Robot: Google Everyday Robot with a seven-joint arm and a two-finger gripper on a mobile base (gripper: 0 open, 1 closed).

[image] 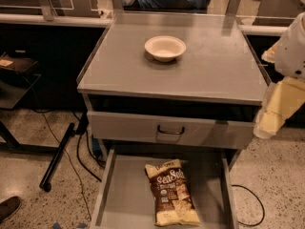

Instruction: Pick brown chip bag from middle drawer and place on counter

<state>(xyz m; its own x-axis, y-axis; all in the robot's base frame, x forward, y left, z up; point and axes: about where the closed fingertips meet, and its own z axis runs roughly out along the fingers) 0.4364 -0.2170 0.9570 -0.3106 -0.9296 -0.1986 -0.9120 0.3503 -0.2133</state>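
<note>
We see the grey tabletop (214, 75) w/ one white bowl (165, 47) resting on it, near the back, approx centre. The pincer (267, 125) hangs off its right edge, just beside the front corner.

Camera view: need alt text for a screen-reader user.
A brown chip bag lies flat in the open middle drawer of a grey cabinet. A white bowl sits on the counter above. The robot's gripper hangs at the right edge, beside the cabinet, apart from the bag.
</note>
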